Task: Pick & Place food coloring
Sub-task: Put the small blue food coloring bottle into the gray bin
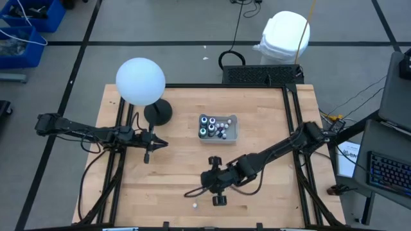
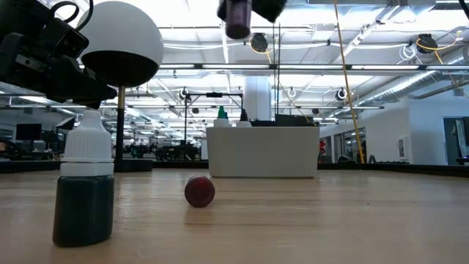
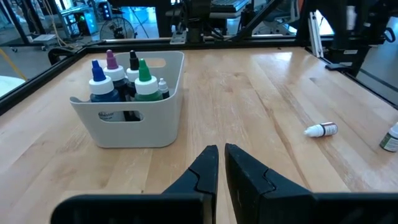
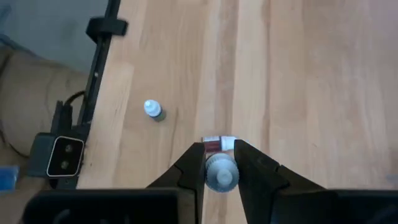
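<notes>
A grey tray (image 1: 235, 131) (image 3: 155, 118) near the table's middle holds several small food coloring bottles (image 1: 214, 126) (image 3: 121, 81), standing upright. A dark green, white-capped bottle (image 2: 84, 198) (image 4: 153, 110) (image 1: 194, 206) stands on its base near the near edge. A red bottle (image 3: 321, 129) (image 2: 199, 191) (image 4: 212, 145) lies on its side on the wood. My right gripper (image 4: 219, 155) (image 2: 238, 11) hovers high over that red bottle, shut on another small bottle. My left gripper (image 3: 222, 155) (image 1: 160, 144) waits shut, left of the tray. My right gripper pinches a small bottle (image 4: 221, 174) (image 2: 238, 20) between its two fingers, coming from above and pointing down. The bottle is lifted well clear of the table and hangs upright below the fingers. Only its round end shows in the wrist view.
A white globe lamp (image 1: 140, 80) (image 2: 121, 40) on a dark round base (image 1: 158, 112) stands at the table's far left. Black rails (image 1: 292, 115) run along the table's sides. Bare wood lies between the tray and the near edge.
</notes>
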`<action>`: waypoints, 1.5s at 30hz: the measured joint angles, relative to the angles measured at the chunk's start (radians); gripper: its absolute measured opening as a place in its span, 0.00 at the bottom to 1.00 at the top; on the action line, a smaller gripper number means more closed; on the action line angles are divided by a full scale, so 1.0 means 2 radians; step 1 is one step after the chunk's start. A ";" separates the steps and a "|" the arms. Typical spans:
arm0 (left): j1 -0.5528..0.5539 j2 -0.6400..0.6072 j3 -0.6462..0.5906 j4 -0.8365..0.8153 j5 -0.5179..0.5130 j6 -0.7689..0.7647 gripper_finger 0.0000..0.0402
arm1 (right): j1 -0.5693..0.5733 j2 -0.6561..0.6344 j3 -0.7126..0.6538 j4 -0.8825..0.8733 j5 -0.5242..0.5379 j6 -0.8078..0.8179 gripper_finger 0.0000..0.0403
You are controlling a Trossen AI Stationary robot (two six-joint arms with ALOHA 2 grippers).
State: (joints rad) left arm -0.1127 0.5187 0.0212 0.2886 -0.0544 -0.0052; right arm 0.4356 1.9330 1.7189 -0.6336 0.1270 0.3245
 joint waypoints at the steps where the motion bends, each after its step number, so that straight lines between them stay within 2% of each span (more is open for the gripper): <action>1: 0.000 0.000 0.000 0.000 0.000 0.000 0.09 | -0.004 -0.014 -0.023 0.019 0.000 0.001 0.15; 6: 0.000 0.000 0.000 0.000 -0.003 0.004 0.09 | -0.032 -0.077 -0.117 0.065 0.001 0.004 0.15; 13: 0.000 0.000 0.000 0.000 -0.035 -0.003 0.09 | -0.058 -0.115 -0.183 0.086 0.001 0.010 0.15; 21: 0.000 0.000 0.000 0.000 -0.056 0.004 0.09 | -0.044 -0.116 -0.186 0.087 0.000 -0.003 0.16; 28: 0.000 0.000 0.000 0.000 -0.061 0.041 0.09 | -0.037 -0.116 -0.186 0.088 0.001 -0.039 0.15; 33: 0.000 0.000 0.000 0.000 -0.074 0.065 0.09 | -0.037 -0.141 -0.185 0.087 0.001 -0.070 0.15; 38: 0.000 0.000 0.000 0.002 -0.091 0.063 0.09 | -0.039 -0.175 -0.186 0.055 0.003 -0.081 0.16; 45: 0.000 0.000 0.000 -0.004 -0.091 0.013 0.09 | -0.041 -0.211 -0.186 0.030 0.029 -0.083 0.15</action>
State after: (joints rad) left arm -0.1127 0.5190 0.0212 0.2812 -0.2364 0.0204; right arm 0.3545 1.5118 1.3472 -0.5742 0.1849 0.1582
